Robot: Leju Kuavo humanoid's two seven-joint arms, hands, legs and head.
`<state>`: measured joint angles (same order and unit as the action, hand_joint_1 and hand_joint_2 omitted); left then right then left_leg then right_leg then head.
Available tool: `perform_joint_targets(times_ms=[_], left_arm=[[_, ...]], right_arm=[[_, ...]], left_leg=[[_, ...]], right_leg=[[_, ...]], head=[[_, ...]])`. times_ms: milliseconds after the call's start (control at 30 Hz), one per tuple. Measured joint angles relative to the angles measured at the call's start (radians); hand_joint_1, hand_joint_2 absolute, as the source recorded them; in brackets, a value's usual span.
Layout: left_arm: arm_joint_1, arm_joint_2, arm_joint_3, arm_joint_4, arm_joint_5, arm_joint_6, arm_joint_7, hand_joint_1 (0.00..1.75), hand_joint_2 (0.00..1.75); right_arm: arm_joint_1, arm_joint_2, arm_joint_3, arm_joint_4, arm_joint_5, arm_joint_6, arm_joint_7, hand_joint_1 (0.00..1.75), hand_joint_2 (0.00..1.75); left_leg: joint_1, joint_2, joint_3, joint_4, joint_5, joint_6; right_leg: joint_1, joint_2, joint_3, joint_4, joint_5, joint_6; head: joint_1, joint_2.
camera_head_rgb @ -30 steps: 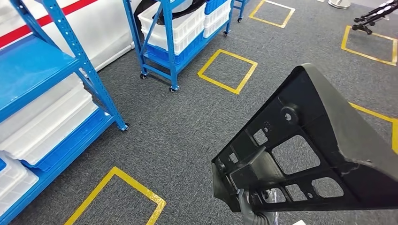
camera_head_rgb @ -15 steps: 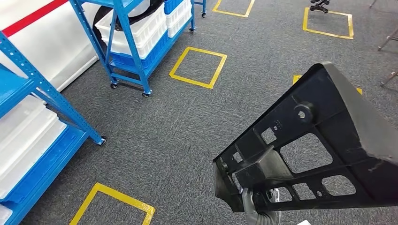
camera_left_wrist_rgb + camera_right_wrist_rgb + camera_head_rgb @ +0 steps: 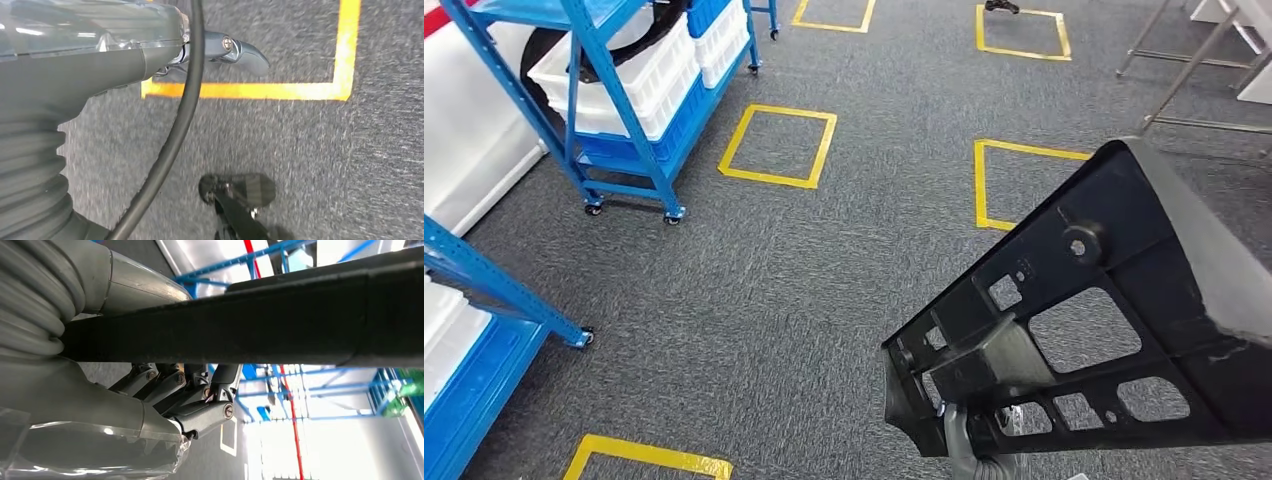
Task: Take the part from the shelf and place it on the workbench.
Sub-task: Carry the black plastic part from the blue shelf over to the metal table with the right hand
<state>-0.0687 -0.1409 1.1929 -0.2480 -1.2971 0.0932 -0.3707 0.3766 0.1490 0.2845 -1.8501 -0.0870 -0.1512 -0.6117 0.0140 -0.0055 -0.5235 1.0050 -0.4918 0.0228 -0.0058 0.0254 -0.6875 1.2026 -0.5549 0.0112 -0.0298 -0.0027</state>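
The part (image 3: pixel 1184 270) is a large black plastic bracket with several cut-out windows, and it hangs in the air low on the right of the head view. My right hand (image 3: pixel 966 448) grips it from beneath at its lower left corner. In the right wrist view the dark fingers (image 3: pixel 200 395) curl under the part's thick black bar (image 3: pixel 280 325). My left hand (image 3: pixel 150 55) hangs over the grey carpet with nothing in it, one finger (image 3: pixel 245 50) stretched out.
A blue wheeled rack (image 3: pixel 624 90) with white bins stands at the upper left. A blue shelf post (image 3: pixel 494 285) is at the left edge. Yellow taped squares (image 3: pixel 776 145) mark the carpet. Metal legs (image 3: pixel 1184 70) stand at the upper right.
The whole view has swung to the right, so racks and floor squares slide left and the metal legs come in. The part stays held in my right hand.
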Motion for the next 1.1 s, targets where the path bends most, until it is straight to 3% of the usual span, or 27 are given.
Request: perform_joint_targets(times_ms=[67, 100, 167, 233, 300, 367, 433, 500, 567, 600, 667, 733, 800, 867, 933, 1000, 1067, 1100], left_arm=[[0.002, 0.002, 0.0, 0.0, -0.002, 0.001, -0.003, 0.0, 1.75], [0.001, 0.002, 0.0, 0.0, -0.002, 0.002, -0.004, 0.0, 1.75], [-0.002, 0.003, 0.0, 0.0, -0.002, 0.002, -0.007, 0.0, 1.75], [-0.003, 0.003, 0.0, 0.0, -0.004, 0.004, -0.004, 0.0, 1.75], [-0.004, 0.003, 0.0, 0.0, -0.004, 0.006, 0.001, 0.0, 1.75], [-0.007, 0.003, 0.0, 0.0, -0.004, 0.009, 0.005, 0.0, 1.75], [-0.008, 0.003, 0.0, 0.0, -0.003, 0.012, 0.006, 0.0, 1.75], [-0.005, 0.003, 0.0, 0.0, -0.002, 0.013, 0.005, 0.0, 1.75], [0.0, 0.003, 0.0, 0.0, -0.002, 0.013, 0.003, 0.0, 1.75], [0.002, 0.004, 0.0, 0.0, -0.002, 0.013, 0.001, 0.0, 1.75], [0.003, 0.004, 0.0, 0.0, -0.002, 0.012, -0.003, 0.0, 1.75], [0.003, 0.004, 0.0, 0.0, 0.002, 0.009, -0.004, 0.0, 1.75], [0.003, 0.004, 0.001, 0.0, 0.006, 0.005, -0.002, 0.0, 1.75], [0.002, 0.003, 0.001, 0.0, 0.006, 0.0, 0.006, 0.0, 1.75], [0.0, 0.001, 0.001, 0.0, 0.0, -0.004, 0.017, 0.0, 1.75], [0.003, 0.0, 0.001, 0.0, -0.004, -0.004, 0.024, 0.0, 1.75], [0.007, 0.0, 0.001, 0.0, -0.005, -0.004, 0.026, 0.0, 1.75], [0.008, 0.0, 0.001, 0.0, -0.005, -0.004, 0.027, 0.0, 1.75]], right_arm=[[0.003, 0.0, -0.002, 0.001, 0.0, 0.0, 0.0, 1.75, 1.75], [0.006, 0.0, -0.004, 0.002, -0.001, 0.0, 0.001, 1.75, 1.75], [0.011, 0.0, -0.009, 0.004, -0.002, 0.001, 0.001, 1.75, 1.75], [0.014, 0.003, -0.014, 0.004, -0.002, 0.005, 0.001, 1.75, 1.75], [0.016, 0.008, -0.02, 0.005, 0.0, 0.009, 0.0, 1.75, 1.75], [0.023, 0.013, -0.026, 0.005, 0.008, 0.015, -0.001, 1.75, 1.75], [0.03, 0.021, -0.031, 0.006, 0.021, 0.019, -0.001, 1.75, 1.75], [0.035, 0.028, -0.036, 0.007, 0.031, 0.02, -0.001, 1.75, 1.75], [0.043, 0.031, -0.042, 0.008, 0.039, 0.021, -0.002, 1.75, 1.75], [0.048, 0.031, -0.044, 0.008, 0.043, 0.021, -0.002, 1.75, 1.75], [0.056, 0.033, -0.048, 0.008, 0.052, 0.021, -0.002, 1.75, 1.75], [0.062, 0.036, -0.052, 0.008, 0.061, 0.023, -0.002, 1.75, 1.75], [0.068, 0.038, -0.055, 0.008, 0.069, 0.024, -0.002, 1.75, 1.75], [0.077, 0.039, -0.059, 0.008, 0.081, 0.022, 0.0, 1.75, 1.75], [0.085, 0.039, -0.064, 0.008, 0.097, 0.018, 0.002, 1.75, 1.75], [0.087, 0.039, -0.066, 0.008, 0.106, 0.018, 0.003, 1.75, 1.75], [0.088, 0.039, -0.067, 0.008, 0.108, 0.018, 0.004, 1.75, 1.75], [0.09, 0.039, -0.068, 0.008, 0.108, 0.018, 0.004, 1.75, 1.75]], left_leg=[[-0.003, 0.031, -0.001, 0.0, -0.002, 0.001], [-0.004, 0.046, 0.0, 0.0, -0.004, 0.001], [-0.004, 0.07, 0.006, 0.0, -0.009, -0.003], [-0.008, 0.09, 0.013, 0.001, -0.015, -0.012], [-0.011, 0.107, 0.019, 0.001, -0.02, -0.022], [-0.009, 0.117, 0.026, 0.0, -0.027, -0.033], [-0.005, 0.081, 0.016, 0.037, -0.057, -0.043], [-0.003, 0.03, -0.036, 0.153, -0.119, -0.046], [-0.002, 0.015, -0.096, 0.269, -0.155, -0.048], [-0.002, 0.013, -0.108, 0.283, -0.145, -0.048], [-0.002, 0.001, -0.081, 0.198, -0.073, -0.045], [0.002, -0.047, -0.033, 0.075, -0.019, -0.04], [0.001, -0.078, -0.014, 0.025, -0.013, -0.035], [0.0, -0.059, -0.011, 0.015, -0.008, -0.025], [0.003, -0.034, -0.006, 0.004, 0.0, -0.01], [0.003, -0.004, -0.005, -0.002, 0.003, -0.001], [0.002, 0.027, -0.006, -0.002, 0.001, 0.001], [0.002, 0.042, -0.006, -0.002, 0.0, 0.0]], right_leg=[[-0.006, -0.016, -0.045, 0.094, -0.031, 0.006], [-0.007, -0.02, -0.044, 0.095, -0.021, 0.008], [-0.008, -0.041, 0.019, -0.014, 0.038, 0.006], [0.002, -0.081, 0.087, -0.137, 0.075, -0.005], [0.012, -0.091, 0.102, -0.172, 0.074, -0.017], [0.011, -0.068, 0.103, -0.179, 0.078, -0.028], [0.005, -0.048, 0.11, -0.19, 0.084, -0.042], [0.003, -0.027, 0.113, -0.195, 0.086, -0.05], [0.006, 0.0, 0.113, -0.193, 0.086, -0.053], [0.006, 0.015, 0.113, -0.191, 0.085, -0.053], [0.006, 0.045, 0.114, -0.184, 0.083, -0.051], [0.005, 0.072, 0.109, -0.173, 0.079, -0.044], [0.003, 0.096, 0.1, -0.168, 0.08, -0.033], [0.0, 0.112, 0.093, -0.169, 0.084, -0.021], [0.003, 0.068, 0.077, -0.14, 0.064, -0.012], [0.003, 0.004, 0.027, -0.037, 0.004, -0.006], [-0.004, -0.014, -0.032, 0.082, -0.044, 0.002], [-0.008, -0.017, -0.042, 0.102, -0.042, 0.006]], head=[[0.0, 0.0], [0.0, 0.0], [0.0, 0.0], [0.0, 0.0], [0.0, 0.0], [0.0, 0.0], [0.0, 0.0], [0.0, 0.0], [0.0, 0.0], [0.0, 0.0], [0.0, 0.0], [0.0, 0.0], [0.0, 0.0], [0.0, 0.0], [0.0, 0.0], [0.0, 0.0], [0.0, 0.0], [0.0, 0.0]])
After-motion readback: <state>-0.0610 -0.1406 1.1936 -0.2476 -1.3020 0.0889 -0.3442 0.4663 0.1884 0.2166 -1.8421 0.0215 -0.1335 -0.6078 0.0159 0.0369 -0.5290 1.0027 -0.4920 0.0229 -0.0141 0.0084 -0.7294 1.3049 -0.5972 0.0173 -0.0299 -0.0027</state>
